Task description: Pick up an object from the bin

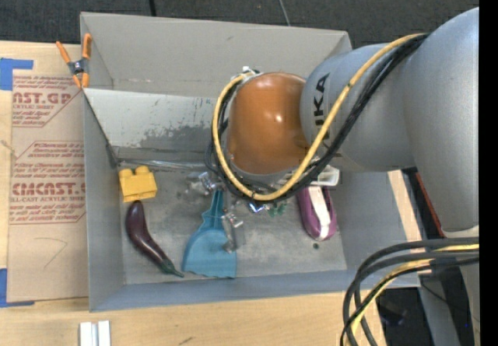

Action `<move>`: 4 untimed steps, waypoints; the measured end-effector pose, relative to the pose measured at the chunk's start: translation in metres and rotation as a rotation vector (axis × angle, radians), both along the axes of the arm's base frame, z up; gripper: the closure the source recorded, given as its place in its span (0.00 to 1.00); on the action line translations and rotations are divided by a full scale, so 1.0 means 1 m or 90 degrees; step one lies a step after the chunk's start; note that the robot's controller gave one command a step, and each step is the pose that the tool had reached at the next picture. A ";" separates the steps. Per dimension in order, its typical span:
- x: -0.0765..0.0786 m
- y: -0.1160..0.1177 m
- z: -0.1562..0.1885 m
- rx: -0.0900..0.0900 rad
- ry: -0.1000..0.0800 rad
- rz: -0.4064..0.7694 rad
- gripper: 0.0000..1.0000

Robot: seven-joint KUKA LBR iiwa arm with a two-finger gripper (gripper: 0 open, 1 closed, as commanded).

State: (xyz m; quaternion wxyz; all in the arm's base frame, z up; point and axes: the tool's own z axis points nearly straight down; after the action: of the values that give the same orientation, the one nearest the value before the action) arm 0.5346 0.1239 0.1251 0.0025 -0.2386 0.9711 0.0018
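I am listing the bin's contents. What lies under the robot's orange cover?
The blue scoop reaches up under the orange cover, its handle's end hidden. A purple and white thing shows beside it, partly covered by the arm. What lies further under cannot be seen.

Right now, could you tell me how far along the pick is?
Reached: the pincer sits low in the bin, over the handle of the blue scoop. Nothing is lifted: scoop, yellow block and purple toy aubergine lie on the floor. Lifting something out remains.
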 end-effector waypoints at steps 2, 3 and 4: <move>0.032 -0.004 -0.055 0.000 -0.004 0.417 1.00; 0.032 -0.004 -0.055 0.000 -0.004 0.417 1.00; 0.031 -0.004 -0.051 0.000 -0.003 0.417 1.00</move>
State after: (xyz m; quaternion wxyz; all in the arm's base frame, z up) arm 0.5656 0.1197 0.0736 0.0042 -0.5383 0.8428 0.0022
